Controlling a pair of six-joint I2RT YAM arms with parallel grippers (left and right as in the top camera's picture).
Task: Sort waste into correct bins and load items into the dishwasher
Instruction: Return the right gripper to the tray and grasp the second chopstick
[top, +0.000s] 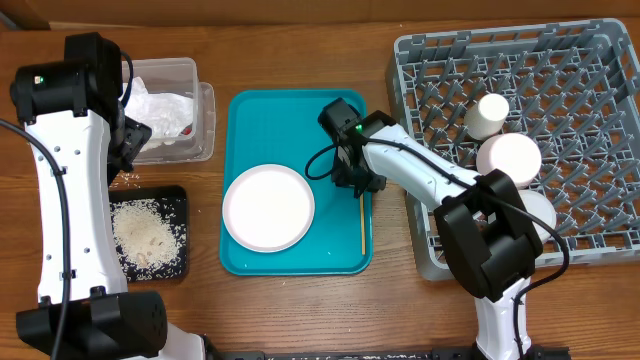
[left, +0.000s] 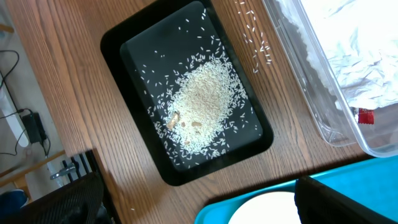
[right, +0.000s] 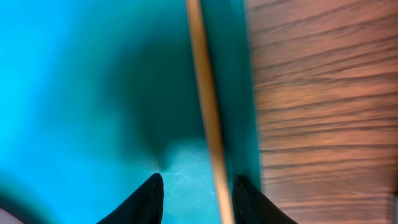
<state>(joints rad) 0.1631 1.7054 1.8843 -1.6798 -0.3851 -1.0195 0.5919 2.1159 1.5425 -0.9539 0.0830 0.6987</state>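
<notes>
1. Two arms at a wooden counter (top: 300, 310): the right pincer (top: 357, 183) reaches down over the right edge of a teal tray (top: 250, 115), its fingers (right: 149, 199) partly open and standing on either side of a thin wooden chopstick (right: 208, 112) without clamping it.
2. The chopstick lies flat along the teal tray's right rim, just beside bare wood.
3. A round white plate (top: 268, 207) sits on the same tray, apart from the chopstick.
4. The left pincer (left: 196, 186) hangs wide open and empty above the counter's left side, near the black tray (left: 118, 43).
5. White rice (left: 202, 102) is heaped in the black tray; a few loose grains (left: 255, 37) lie on the counter between it and the clear tub (left: 323, 118).
6. The clear tub holds a crumpled white napkin (left: 360, 56) and a small red wrapper (left: 365, 116).
7. At right, the grey dish rack (top: 590, 100) carries a pale cup (top: 491, 113) and a white bowl (top: 510, 157), both upside down among the pegs; another white piece beside them is partly hidden by the arm.
</notes>
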